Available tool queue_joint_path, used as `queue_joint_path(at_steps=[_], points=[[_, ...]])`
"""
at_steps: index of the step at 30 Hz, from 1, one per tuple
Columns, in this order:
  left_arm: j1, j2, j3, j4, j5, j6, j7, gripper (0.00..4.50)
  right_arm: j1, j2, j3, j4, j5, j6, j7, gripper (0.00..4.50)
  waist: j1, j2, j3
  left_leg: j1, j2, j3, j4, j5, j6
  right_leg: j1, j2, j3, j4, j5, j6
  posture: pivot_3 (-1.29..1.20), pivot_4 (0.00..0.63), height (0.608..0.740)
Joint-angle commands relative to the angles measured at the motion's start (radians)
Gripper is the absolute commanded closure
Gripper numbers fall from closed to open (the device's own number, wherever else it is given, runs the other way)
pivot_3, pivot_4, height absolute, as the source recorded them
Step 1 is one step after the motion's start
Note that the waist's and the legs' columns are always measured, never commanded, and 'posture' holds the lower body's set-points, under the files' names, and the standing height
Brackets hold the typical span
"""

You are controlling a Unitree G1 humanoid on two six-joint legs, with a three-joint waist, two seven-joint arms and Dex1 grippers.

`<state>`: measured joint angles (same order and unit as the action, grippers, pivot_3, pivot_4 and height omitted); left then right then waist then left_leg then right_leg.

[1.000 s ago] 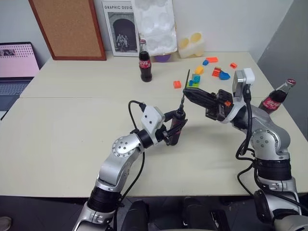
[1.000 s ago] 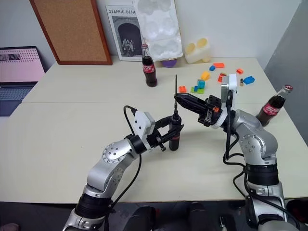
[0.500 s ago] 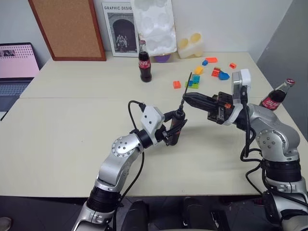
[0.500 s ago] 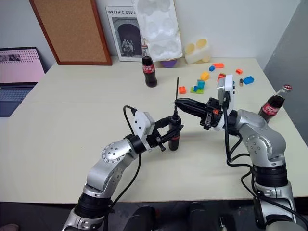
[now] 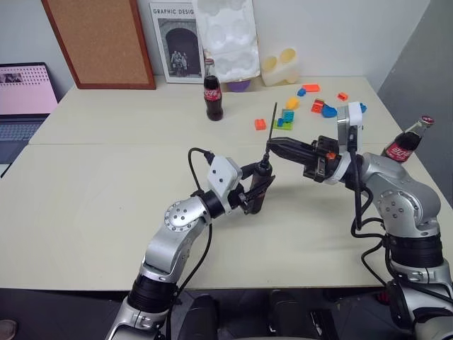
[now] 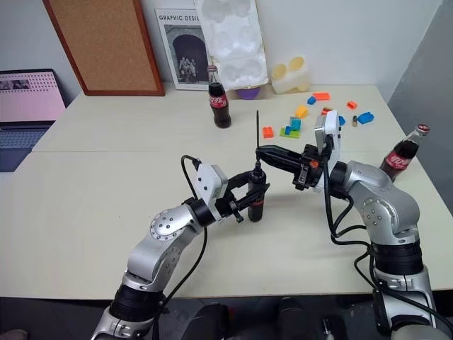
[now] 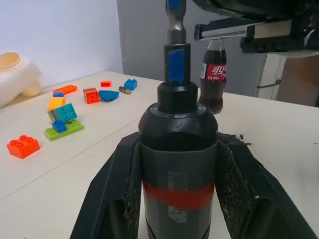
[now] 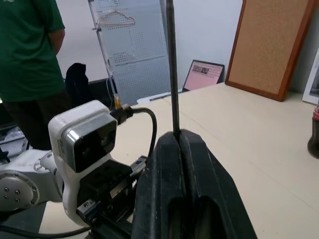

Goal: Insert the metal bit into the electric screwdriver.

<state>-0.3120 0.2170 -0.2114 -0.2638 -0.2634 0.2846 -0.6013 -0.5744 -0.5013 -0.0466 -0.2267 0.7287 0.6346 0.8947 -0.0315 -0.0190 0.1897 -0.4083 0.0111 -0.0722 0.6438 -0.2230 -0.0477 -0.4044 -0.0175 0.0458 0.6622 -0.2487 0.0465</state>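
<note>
While the left gripper (image 5: 256,190) sits nearest the robot, just short of mid-table, its two black fingers are clamped on the body of the electric screwdriver (image 5: 260,185), which stands close to upright with its red band between the pads and its small bluish tip (image 7: 175,63) on top. From the left wrist view the lower end of the metal bit (image 7: 174,20) sits right at that tip, a silvery shank rising out of the blue collar; whether it is fully seated cannot be told. Directly past the screwdriver, at about 1 o'clock from it, the right gripper (image 5: 272,146) reaches in from the robot's right side, lying nearly level and pointing toward the left, with its fingers pressed together on the metal bit's thin dark shaft, which stands almost upright above the screwdriver. The right wrist view shows the rod rising straight out from between the closed fingers (image 8: 172,164). Farther back on the cream table (image 5: 106,184), at 11 o'clock from the screwdriver, a cola bottle (image 5: 213,91) stands upright, and at 1 o'clock lie scattered toy bricks (image 5: 287,117). A second cola bottle (image 5: 405,143) stands at the table's right edge, about 3 o'clock. Against the back wall lean a corkboard (image 5: 99,41) and a poster (image 5: 175,42).
</note>
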Motion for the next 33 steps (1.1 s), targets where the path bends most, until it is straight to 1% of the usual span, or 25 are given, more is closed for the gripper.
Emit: queue_joint_path(at_steps=[1, 7, 17, 22, 26, 29, 33], points=[[-0.005, -0.002, -0.001, -0.020, 0.005, -0.033, -0.001, 2.84, 0.010, -0.018, 0.029, 0.006, -0.037, -0.008, 0.014, 4.50, 0.000, 0.000, 0.000, 0.000, 0.000, 0.000, 0.000, 0.000, 0.000, 0.000, 0.000, 0.000, 0.000, 0.000, 0.000, 0.00, 0.150, 0.740], [-0.005, 0.000, 0.001, -0.020, 0.006, -0.035, -0.002, 2.84, 0.009, -0.038, 0.047, 0.006, -0.040, -0.003, 0.044, 4.50, 0.000, 0.000, 0.000, 0.000, 0.000, 0.000, 0.000, 0.000, 0.000, 0.000, 0.000, 0.000, 0.000, 0.000, 0.000, 0.00, 0.150, 0.740], [-0.005, 0.003, -0.001, -0.022, 0.006, -0.036, -0.005, 2.84, 0.007, -0.081, 0.047, -0.007, 0.028, 0.127, 0.045, 4.50, 0.000, 0.000, 0.000, 0.000, 0.000, 0.000, 0.000, 0.000, 0.000, 0.000, 0.000, 0.000, 0.000, 0.000, 0.000, 0.00, 0.150, 0.740], [-0.004, 0.002, -0.003, -0.022, 0.006, -0.036, -0.006, 2.84, 0.000, -0.095, 0.049, -0.011, 0.037, 0.142, 0.045, 4.50, 0.000, 0.000, 0.000, 0.000, 0.000, 0.000, 0.000, 0.000, 0.000, 0.000, 0.000, 0.000, 0.000, 0.000, 0.000, 0.00, 0.150, 0.740], [-0.005, 0.002, -0.004, -0.020, 0.007, -0.038, -0.008, 2.84, -0.023, -0.117, 0.065, -0.018, 0.019, 0.169, 0.035, 4.50, 0.000, 0.000, 0.000, 0.000, 0.000, 0.000, 0.000, 0.000, 0.000, 0.001, 0.000, 0.000, 0.000, 0.000, 0.000, 0.00, 0.150, 0.740], [-0.005, 0.001, -0.003, -0.019, 0.008, -0.038, -0.007, 2.84, -0.060, -0.158, 0.116, -0.054, 0.008, 0.188, 0.079, 4.50, 0.000, 0.001, -0.001, 0.000, 0.000, 0.000, 0.000, 0.000, 0.000, 0.000, 0.000, 0.000, -0.001, 0.000, 0.000, 0.00, 0.150, 0.740], [-0.004, 0.000, -0.003, -0.018, 0.009, -0.040, -0.007, 2.84, -0.072, -0.143, 0.100, -0.058, 0.038, 0.174, 0.087, 4.50, 0.002, 0.001, -0.001, 0.000, 0.000, 0.000, 0.000, 0.000, 0.000, 0.000, 0.000, 0.000, -0.001, 0.000, 0.000, 0.00, 0.150, 0.740]])
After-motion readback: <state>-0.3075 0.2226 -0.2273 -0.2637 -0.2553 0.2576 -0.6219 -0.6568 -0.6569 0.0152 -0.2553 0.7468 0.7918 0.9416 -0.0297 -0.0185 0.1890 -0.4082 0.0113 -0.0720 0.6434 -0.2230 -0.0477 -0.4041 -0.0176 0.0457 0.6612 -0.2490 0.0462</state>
